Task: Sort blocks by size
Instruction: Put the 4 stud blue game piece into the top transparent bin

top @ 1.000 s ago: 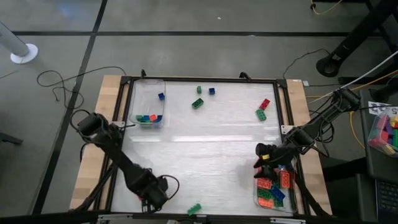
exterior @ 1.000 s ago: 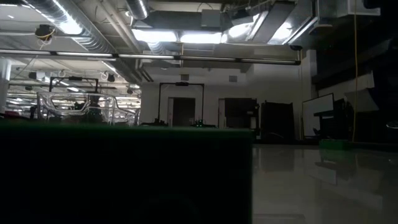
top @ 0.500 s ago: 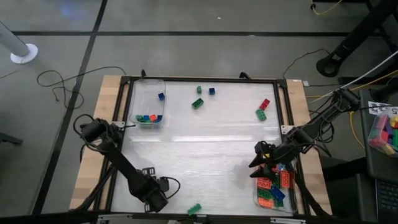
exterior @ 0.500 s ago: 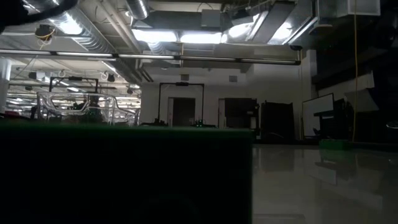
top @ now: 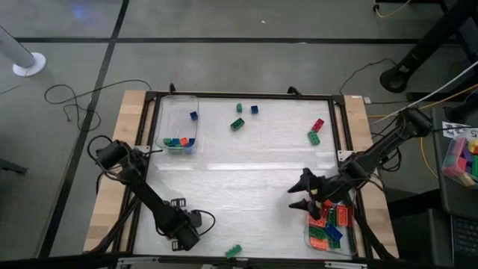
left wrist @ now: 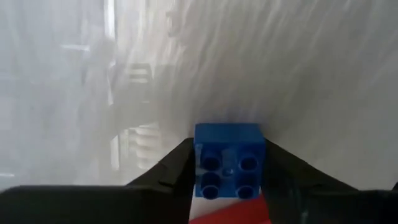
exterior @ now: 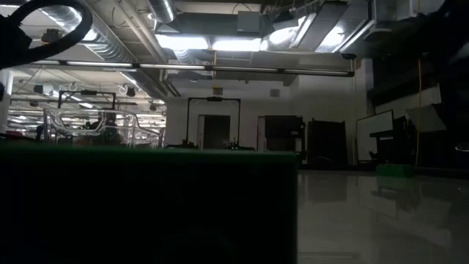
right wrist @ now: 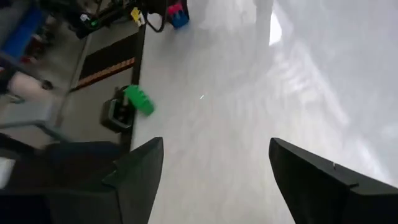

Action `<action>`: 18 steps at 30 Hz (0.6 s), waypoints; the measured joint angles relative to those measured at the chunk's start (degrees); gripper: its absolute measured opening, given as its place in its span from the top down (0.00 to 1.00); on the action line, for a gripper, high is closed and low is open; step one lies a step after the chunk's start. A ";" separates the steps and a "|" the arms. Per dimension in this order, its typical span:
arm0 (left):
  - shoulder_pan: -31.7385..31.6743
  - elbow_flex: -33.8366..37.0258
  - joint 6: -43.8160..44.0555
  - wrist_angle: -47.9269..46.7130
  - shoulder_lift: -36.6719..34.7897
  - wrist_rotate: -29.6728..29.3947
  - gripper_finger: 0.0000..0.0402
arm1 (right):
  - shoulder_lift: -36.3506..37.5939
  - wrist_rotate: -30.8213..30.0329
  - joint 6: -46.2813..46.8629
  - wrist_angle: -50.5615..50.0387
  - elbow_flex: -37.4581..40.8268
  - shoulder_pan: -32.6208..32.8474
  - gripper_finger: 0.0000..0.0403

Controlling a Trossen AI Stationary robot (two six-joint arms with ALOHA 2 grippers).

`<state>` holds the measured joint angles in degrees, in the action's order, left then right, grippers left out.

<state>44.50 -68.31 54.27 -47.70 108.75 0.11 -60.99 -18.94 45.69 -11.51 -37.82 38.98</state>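
— What is held by the left gripper (left wrist: 229,186)?
— A small blue square brick (left wrist: 228,160) is pinched between its fingers, near the table's front left corner.
— And the right gripper (top: 302,196)?
— Its fingers are spread wide, nothing held, beside the tray (top: 349,237) of long bricks.

Blue studded block (left wrist: 228,168), perhaps red beneath

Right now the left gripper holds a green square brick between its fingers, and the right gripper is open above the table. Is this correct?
Not quite. The brick in the left gripper is blue, not green; the left wrist view shows it. The right gripper is indeed open above the table.
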 joint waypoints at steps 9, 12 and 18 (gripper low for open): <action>-6.76 0.31 -11.08 -2.42 -2.99 -15.29 0.70 | -9.19 -1.48 -18.70 11.56 -0.01 -0.02 0.28; -9.50 0.31 -16.31 -6.38 -5.29 -23.05 0.70 | -13.01 -1.62 -25.57 14.85 -0.02 -0.06 0.28; -17.02 0.31 -20.05 -16.67 -12.28 -39.41 0.69 | -22.14 -2.07 -34.78 26.46 -0.02 -0.13 0.28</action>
<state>27.48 -68.01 34.22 -64.37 96.46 -39.30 -83.13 -21.02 10.91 14.95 -37.85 38.85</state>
